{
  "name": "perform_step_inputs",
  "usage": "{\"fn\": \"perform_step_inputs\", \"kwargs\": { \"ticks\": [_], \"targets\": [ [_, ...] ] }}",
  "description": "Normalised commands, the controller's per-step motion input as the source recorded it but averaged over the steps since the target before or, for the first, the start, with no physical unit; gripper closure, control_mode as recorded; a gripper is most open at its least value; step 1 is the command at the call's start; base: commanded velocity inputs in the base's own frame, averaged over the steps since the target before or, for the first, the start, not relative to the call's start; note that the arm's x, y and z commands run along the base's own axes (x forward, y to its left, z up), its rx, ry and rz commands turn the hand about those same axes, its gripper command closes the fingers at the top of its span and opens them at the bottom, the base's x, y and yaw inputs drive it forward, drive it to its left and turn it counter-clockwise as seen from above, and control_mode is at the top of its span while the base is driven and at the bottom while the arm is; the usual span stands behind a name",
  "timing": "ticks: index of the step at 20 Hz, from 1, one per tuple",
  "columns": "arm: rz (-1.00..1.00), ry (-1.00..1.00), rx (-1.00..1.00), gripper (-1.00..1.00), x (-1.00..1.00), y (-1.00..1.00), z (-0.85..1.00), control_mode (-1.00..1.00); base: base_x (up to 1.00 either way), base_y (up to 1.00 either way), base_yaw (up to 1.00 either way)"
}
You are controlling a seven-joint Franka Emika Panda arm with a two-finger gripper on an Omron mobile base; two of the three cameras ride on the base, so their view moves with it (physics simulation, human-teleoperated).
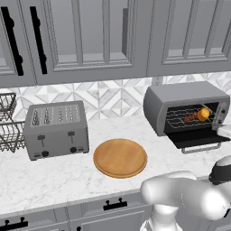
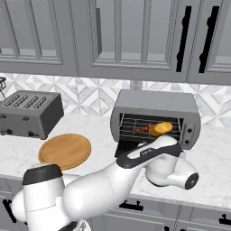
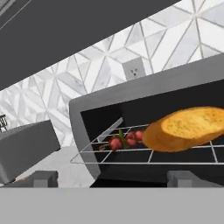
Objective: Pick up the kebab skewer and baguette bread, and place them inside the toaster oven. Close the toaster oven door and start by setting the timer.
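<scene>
A simulated kitchen is showing grey cabinets, a patterned tile backsplash and a marbled white surface (image 1: 54, 180). On it are standing a slotted toaster (image 1: 56, 129), a round wooden board (image 1: 120, 158) and the oven (image 1: 180, 97), pushed against the backsplash to the right of the board.

The door (image 1: 196, 139) is hanging open, folded down flat in front of the cavity with its bar handle toward the robot. Both items are already lying on the wire rack (image 3: 131, 155): the skewer (image 3: 124, 140) toward the left, the bread (image 3: 190, 127) to its right, touching or just overlapping the skewer's end.

The end effector (image 3: 113, 178) is hovering in front of the open cavity, facing the rack from slightly above. Its fingers are standing wide apart and are holding nothing.

Assessment: loading appears complete; closing the door and setting the timer are outstanding.

Risks from here:
- The door is lying low beneath the hand. A lift taken off-centre on the handle, or from the frame edge, could slip and let the door drop back.
- The bread is sitting near the rack's front. Whether it clears the closing door cannot be confirmed; if it does not, the door may jam or shove it.
- A hard push could slide the oven on the surface.
- The knob panel (image 2: 189, 131) is narrow; wide-spread fingers may miss the timer knob or catch a neighbouring one.
</scene>
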Motion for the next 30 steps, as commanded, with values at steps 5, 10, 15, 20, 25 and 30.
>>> {"fn": "perform_step_inputs", "kwargs": {
  "ticks": [5,10,15,20,25,30],
  "targets": [
    [-0.3,-0.12,-0.27,-1.0,0.0,0.2,-0.08,-1.0,0.0,0.0,0.0],
    [-0.28,-0.03,-0.18,-1.0,0.01,0.09,0.0,-1.0,0.0,0.0,0.0],
    [-0.07,0.0,-0.01,-1.0,0.13,0.0,0.0,-1.0,0.0,0.0,0.0],
    [0.0,0.0,0.0,-1.0,0.26,0.0,0.0,-1.0,0.0,0.0,0.0],
    [0.0,0.0,0.0,-1.0,0.04,-0.11,-0.02,-1.0,0.0,0.0,0.0],
    [0.0,0.0,0.01,-1.0,0.01,-0.13,-0.23,-1.0,0.0,0.0,0.0]
  ]
}}
